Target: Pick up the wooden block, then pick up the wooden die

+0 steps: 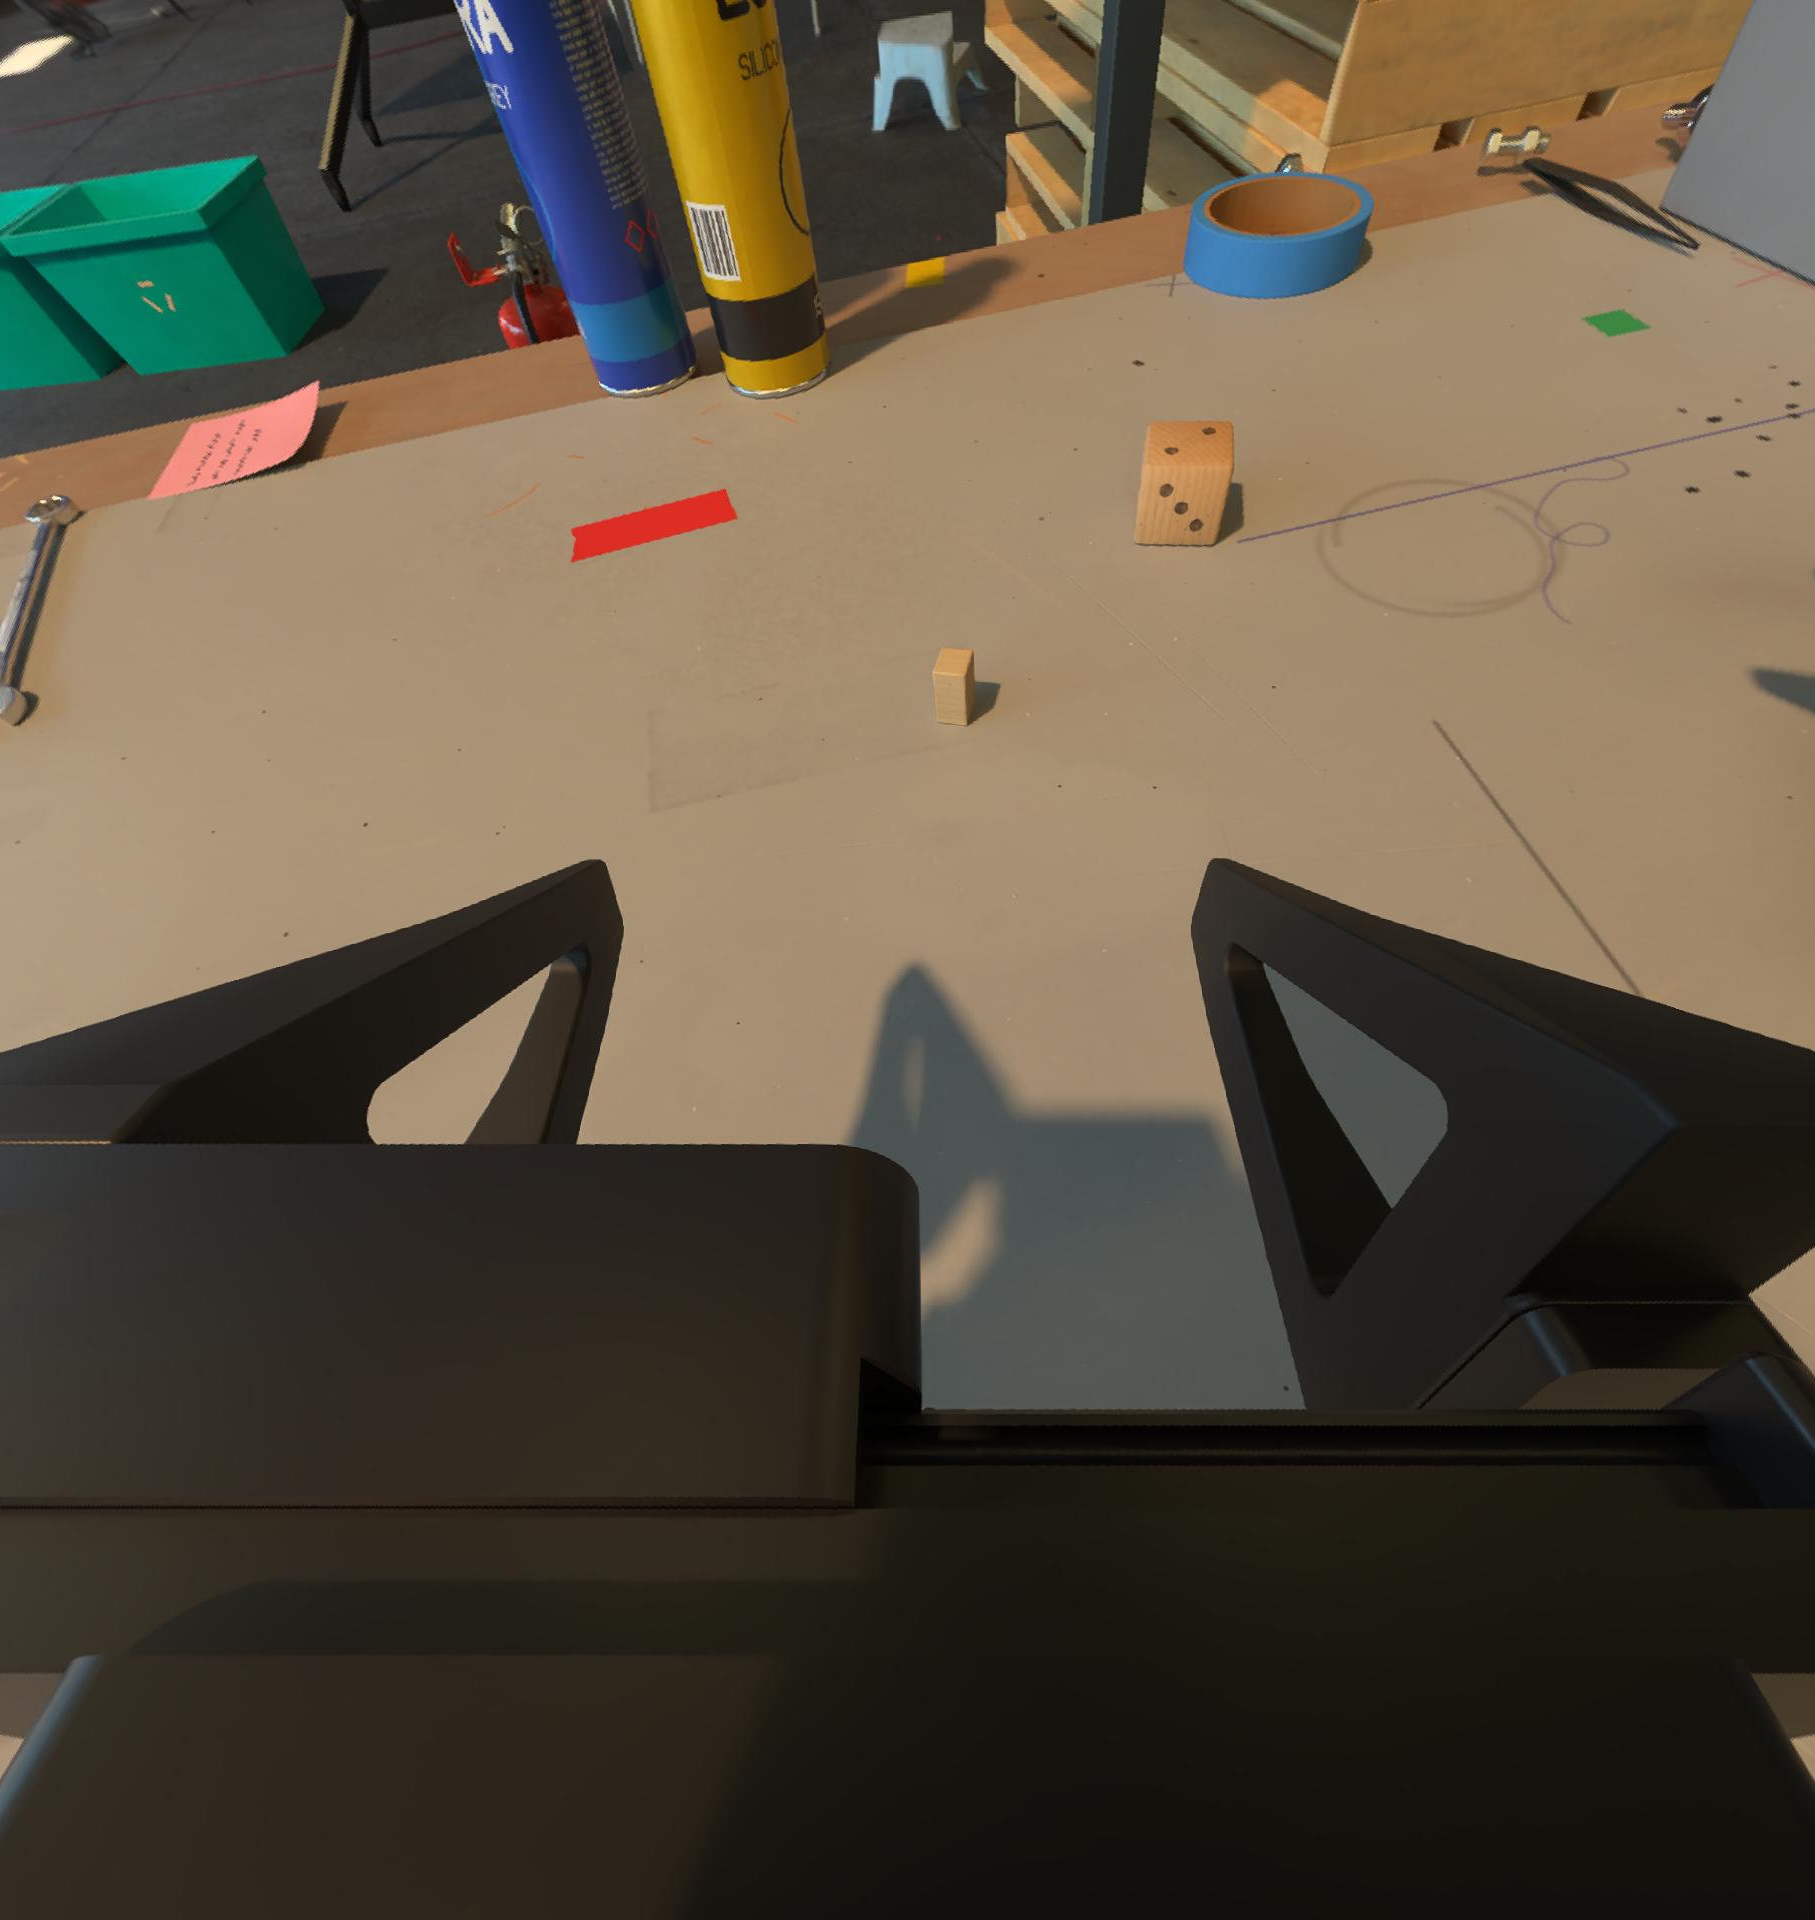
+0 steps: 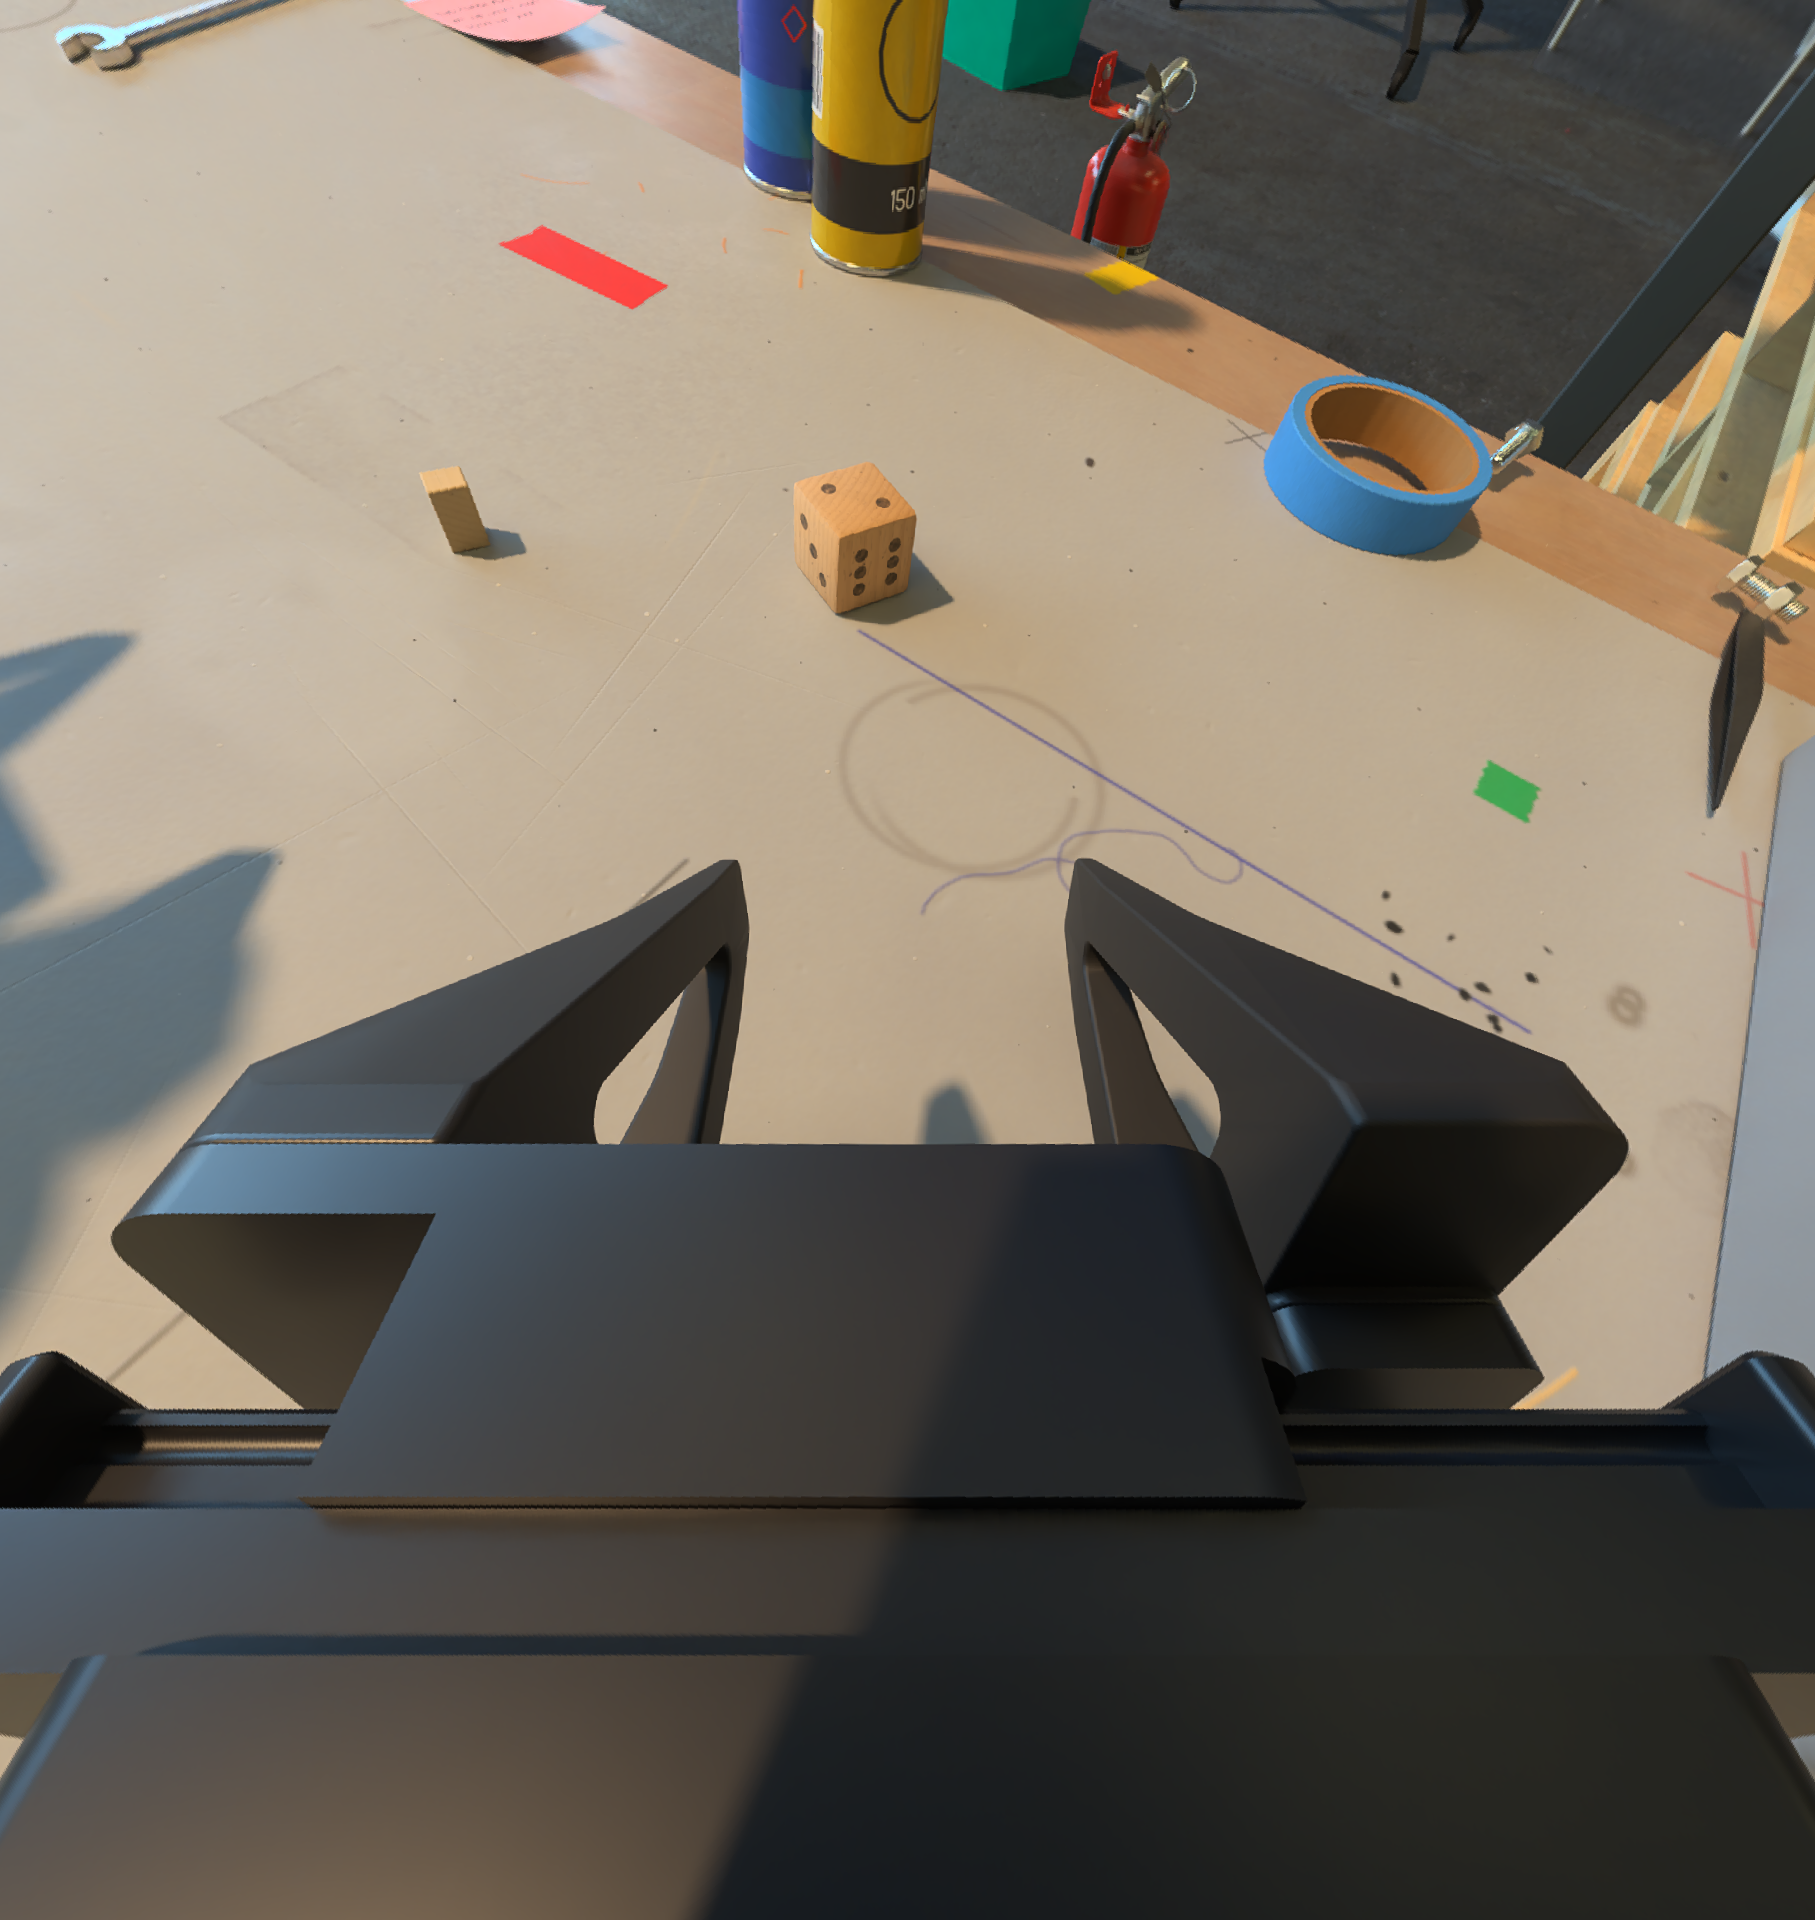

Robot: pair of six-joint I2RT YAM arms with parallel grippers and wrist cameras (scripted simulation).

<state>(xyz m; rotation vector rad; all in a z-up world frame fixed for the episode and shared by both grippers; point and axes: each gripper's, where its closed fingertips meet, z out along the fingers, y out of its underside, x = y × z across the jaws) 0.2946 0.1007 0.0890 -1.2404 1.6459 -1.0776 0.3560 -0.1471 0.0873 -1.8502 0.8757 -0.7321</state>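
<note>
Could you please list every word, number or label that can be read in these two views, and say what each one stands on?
I will not quote the writing, but these things carry it.
Tall blue cylindrical can: white lettering.
Tall yellow cylindrical can: dark lettering and a barcode.
Pink paper note: handwriting, too small to read.
Wooden die: dots only, no text.

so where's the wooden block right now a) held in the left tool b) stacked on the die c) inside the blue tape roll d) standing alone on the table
d, the wooden block stands upright on the bare table, apart from the wooden die, and both tools are open and empty.
</note>
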